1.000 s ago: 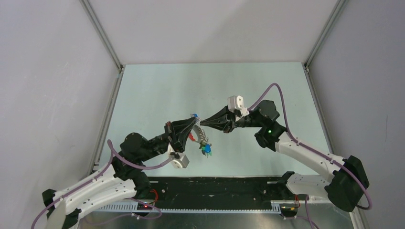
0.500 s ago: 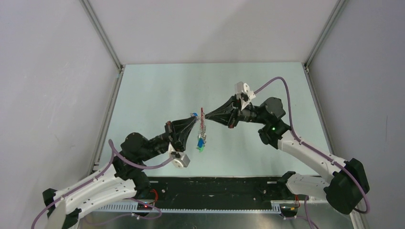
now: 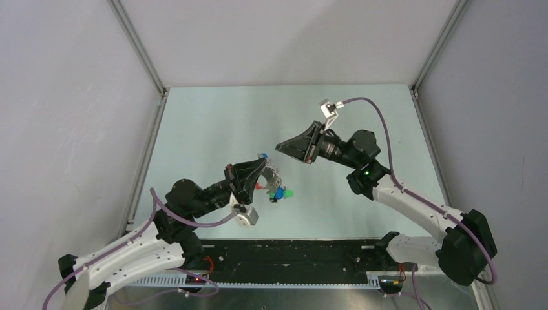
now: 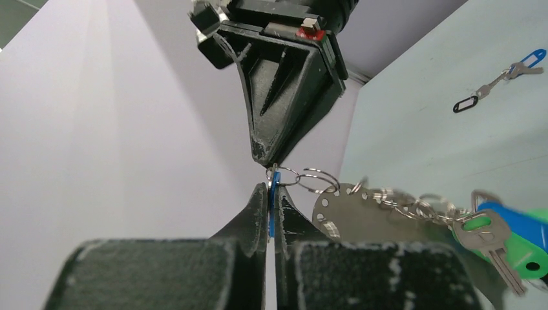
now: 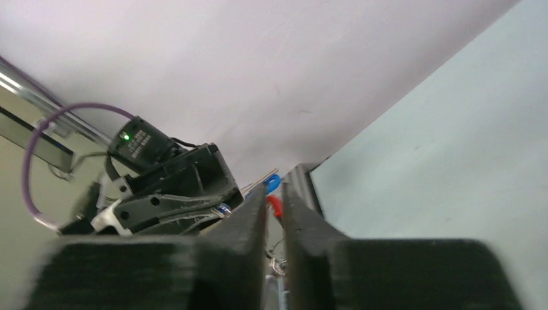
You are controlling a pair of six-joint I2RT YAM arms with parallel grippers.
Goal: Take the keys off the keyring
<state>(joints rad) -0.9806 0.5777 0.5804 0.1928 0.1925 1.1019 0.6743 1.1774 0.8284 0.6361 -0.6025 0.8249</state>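
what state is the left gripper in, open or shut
shut: the left wrist view shows the left gripper clamped on a thin blue key cap

Both arms reach inward, grippers nose to nose.
The left gripper [image 3: 263,161] stretches forward from a bent elbow, its jaws pressed tight together. The right gripper [image 3: 279,147] hangs just beyond the left one's tips, not touching them and pointing back at them, its jaws a thin slit apart.
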